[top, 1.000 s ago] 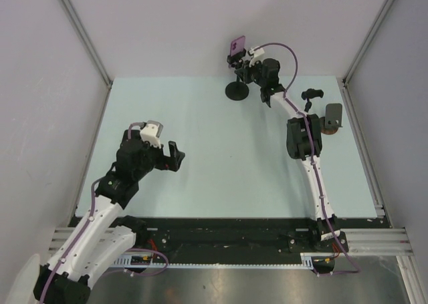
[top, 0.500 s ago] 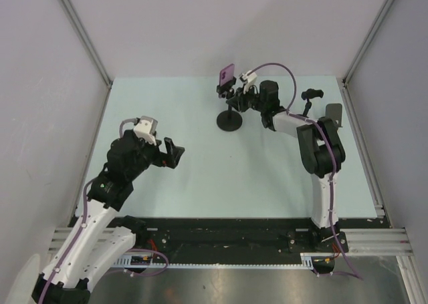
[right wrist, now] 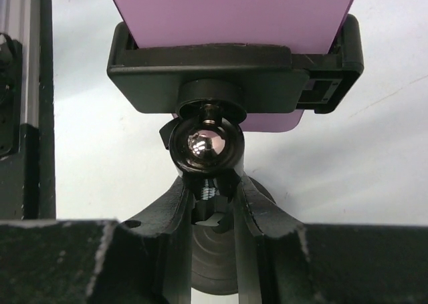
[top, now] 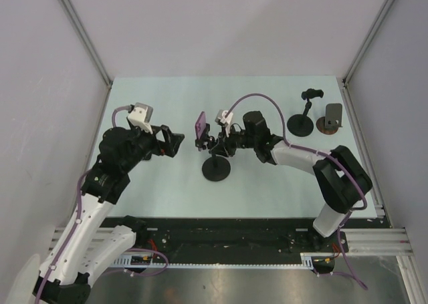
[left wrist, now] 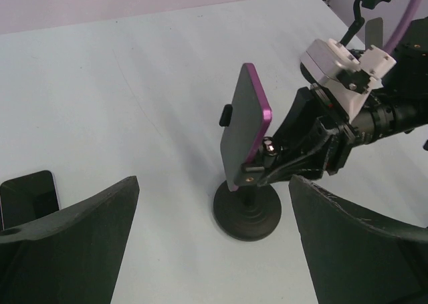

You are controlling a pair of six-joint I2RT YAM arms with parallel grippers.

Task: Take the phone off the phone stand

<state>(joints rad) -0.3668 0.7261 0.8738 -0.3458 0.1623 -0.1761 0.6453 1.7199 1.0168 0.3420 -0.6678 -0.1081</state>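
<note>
A purple phone (top: 200, 125) sits upright in the clamp of a black phone stand (top: 217, 170) near the table's middle. My right gripper (top: 215, 145) is shut on the stand's stem just below the ball joint. In the right wrist view the phone (right wrist: 234, 10) fills the top, the clamp (right wrist: 234, 70) holds its lower edge, and my right gripper (right wrist: 208, 192) pinches the stem. My left gripper (top: 172, 141) is open and empty, just left of the phone. In the left wrist view the phone (left wrist: 246, 127) and stand base (left wrist: 247, 214) lie ahead between my wide fingers (left wrist: 67, 244).
Two more stands are at the back right: an empty black one (top: 303, 120) and one with a brown base (top: 331, 119). A dark flat phone-like object (left wrist: 27, 197) lies on the table at the left of the left wrist view.
My right gripper has carried the stand with the phone from the far back toward the table's middle. My left gripper has moved up.
</note>
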